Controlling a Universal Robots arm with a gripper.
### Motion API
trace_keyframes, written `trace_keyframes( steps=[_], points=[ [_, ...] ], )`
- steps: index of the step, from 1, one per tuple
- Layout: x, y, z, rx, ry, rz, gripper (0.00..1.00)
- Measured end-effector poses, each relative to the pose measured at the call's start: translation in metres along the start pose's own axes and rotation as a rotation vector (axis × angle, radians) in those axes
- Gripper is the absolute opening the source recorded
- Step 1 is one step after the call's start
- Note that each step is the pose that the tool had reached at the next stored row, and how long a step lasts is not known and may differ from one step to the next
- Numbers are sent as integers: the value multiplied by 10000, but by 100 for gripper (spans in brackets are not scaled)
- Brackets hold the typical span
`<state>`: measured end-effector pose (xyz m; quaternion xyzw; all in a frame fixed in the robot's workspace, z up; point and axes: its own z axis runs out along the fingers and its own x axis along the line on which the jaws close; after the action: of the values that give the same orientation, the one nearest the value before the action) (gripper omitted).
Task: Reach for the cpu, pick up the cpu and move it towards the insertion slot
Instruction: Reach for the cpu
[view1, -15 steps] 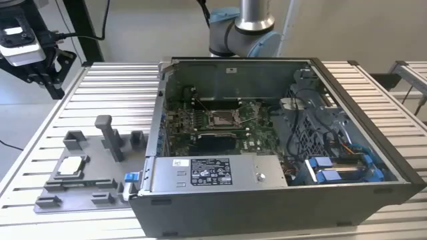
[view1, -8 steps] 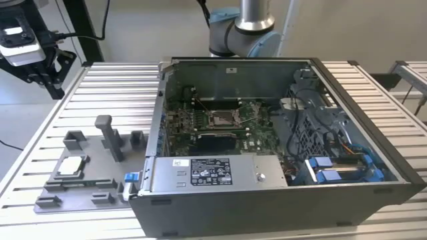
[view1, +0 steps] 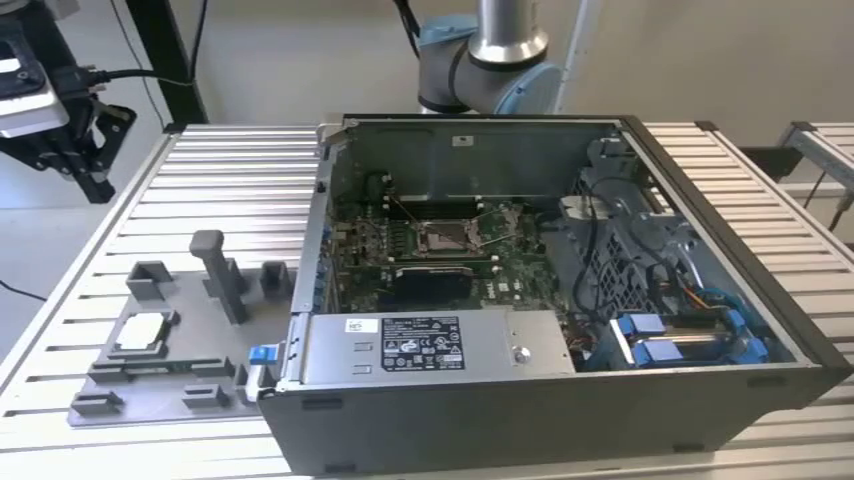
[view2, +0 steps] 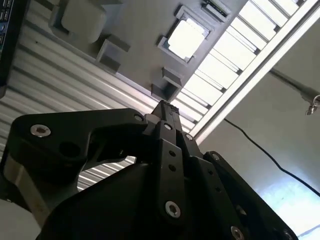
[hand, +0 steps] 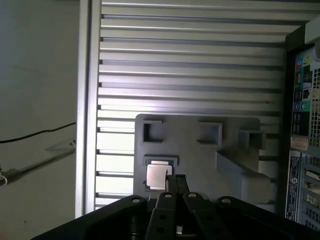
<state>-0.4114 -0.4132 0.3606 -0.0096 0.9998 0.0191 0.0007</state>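
The cpu (view1: 144, 333) is a small pale square chip lying flat in a recess of the grey fixture plate (view1: 160, 375), at the exterior view's left. It also appears in both wrist views, cpu (hand: 159, 175) and cpu (view2: 186, 37). My gripper (view1: 96, 180) hangs high above the table's far left corner, well apart from the chip. Its black fingers (hand: 172, 185) are pressed together with nothing between them; gripper (view2: 165, 107) looks the same. The insertion slot (view1: 447, 237) is a silver-framed socket on the green motherboard inside the open computer case (view1: 667, 330).
The fixture plate carries several upright grey blocks, the tallest a post (view1: 220, 275) beside the case wall. A black rectangular panel (view1: 427, 288) lies just in front of the slot. Cables and blue parts (view1: 674, 335) crowd the case's right side. The ribbed table (view1: 227, 190) ends just left of the fixture.
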Motion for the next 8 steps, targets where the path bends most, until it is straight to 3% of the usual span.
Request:
trace_keyframes(
  steps=[8],
  points=[
    [55, -59, 41, 0, 1, -16, 0]
  ],
)
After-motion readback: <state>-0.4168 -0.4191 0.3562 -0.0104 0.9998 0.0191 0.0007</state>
